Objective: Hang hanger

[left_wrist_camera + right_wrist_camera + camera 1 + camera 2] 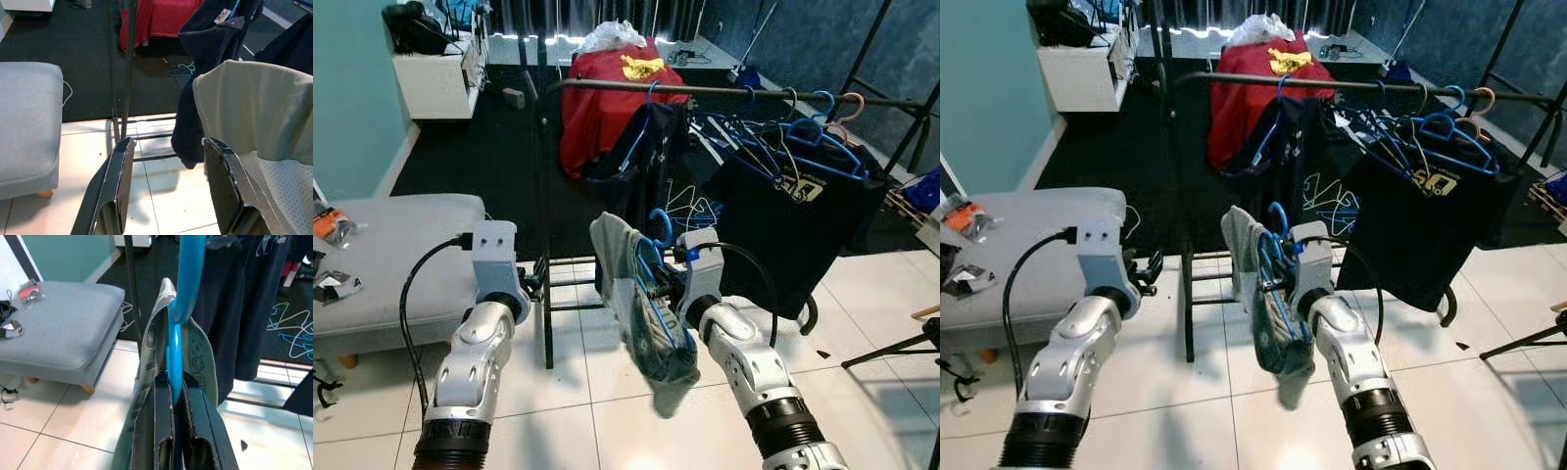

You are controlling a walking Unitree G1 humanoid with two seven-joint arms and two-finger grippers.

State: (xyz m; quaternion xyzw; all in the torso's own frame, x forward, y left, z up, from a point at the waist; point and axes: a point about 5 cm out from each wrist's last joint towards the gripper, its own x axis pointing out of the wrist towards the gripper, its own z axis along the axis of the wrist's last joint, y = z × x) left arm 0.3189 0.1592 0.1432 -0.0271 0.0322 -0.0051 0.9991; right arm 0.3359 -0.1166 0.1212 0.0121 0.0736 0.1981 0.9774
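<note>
right tool [651,284] clamped on blue hanger [658,294] draped with grey garment [628,304], near clothes rail [724,91]; left tool [168,191] spread wide, holding nothing.

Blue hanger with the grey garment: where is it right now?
Clamped in the right gripper, the blue hanger is held up ahead of the robot, below and short of the clothes rail.
</note>
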